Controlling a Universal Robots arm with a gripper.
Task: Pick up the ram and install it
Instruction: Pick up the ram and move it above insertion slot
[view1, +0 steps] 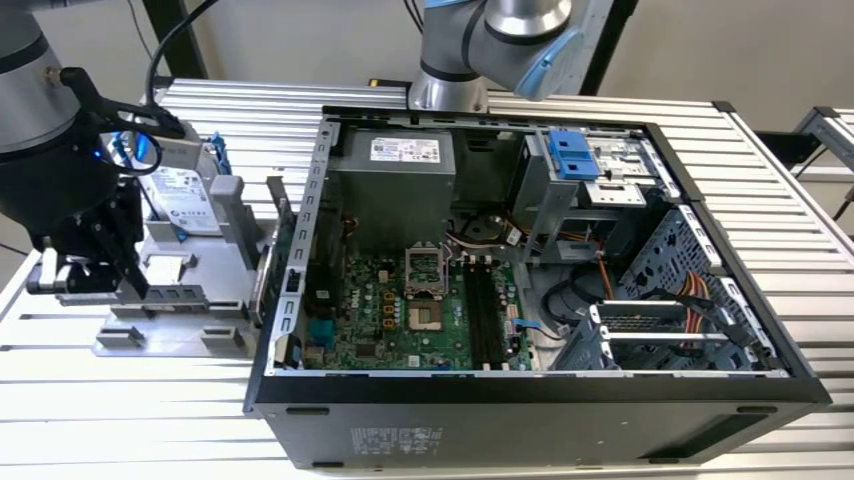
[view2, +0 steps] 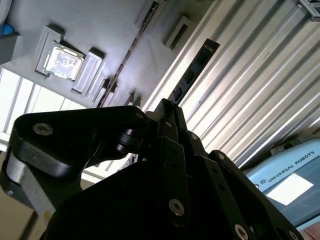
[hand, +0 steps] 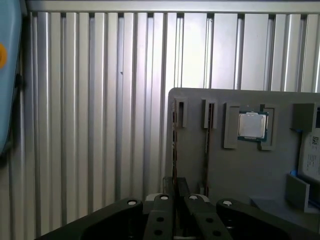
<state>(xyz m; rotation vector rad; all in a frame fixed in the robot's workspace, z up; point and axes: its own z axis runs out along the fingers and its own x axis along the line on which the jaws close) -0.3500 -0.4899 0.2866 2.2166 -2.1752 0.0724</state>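
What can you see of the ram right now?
The ram is a long, thin, dark stick seen nearly edge-on, with dark chips along its face in the second wrist view. It stands on edge near one side of the gray holder, its middle at the tip of the gripper. Seated in a slot or lifted: can't tell.

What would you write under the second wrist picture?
The gripper pinches the ram at the grey parts holder.
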